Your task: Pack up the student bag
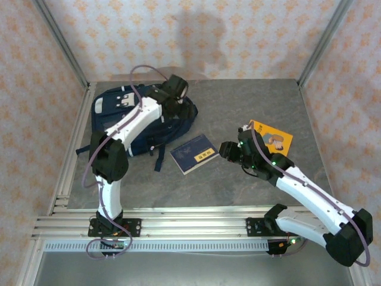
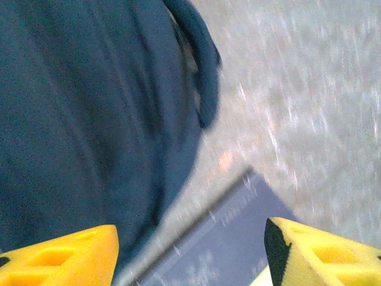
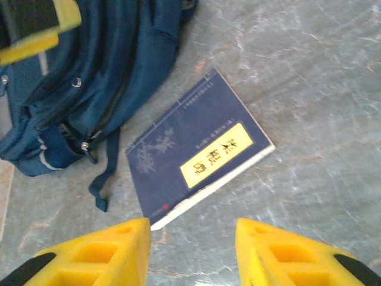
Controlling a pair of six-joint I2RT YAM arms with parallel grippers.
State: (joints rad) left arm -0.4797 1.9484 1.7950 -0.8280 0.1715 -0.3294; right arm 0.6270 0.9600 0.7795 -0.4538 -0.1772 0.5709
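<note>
Top external: bag (image 1: 106, 113), tabletop (image 1: 250, 101), papered walls (image 1: 238, 36).

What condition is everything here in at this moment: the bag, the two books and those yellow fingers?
student bag: lying on the table, both books outside it.
blue book: closed, flat on the table beside the bag.
orange book: flat on the table, cover up.
left fingers: open, empty, above the bag's edge.
right fingers: open, empty, above the blue book.
</note>
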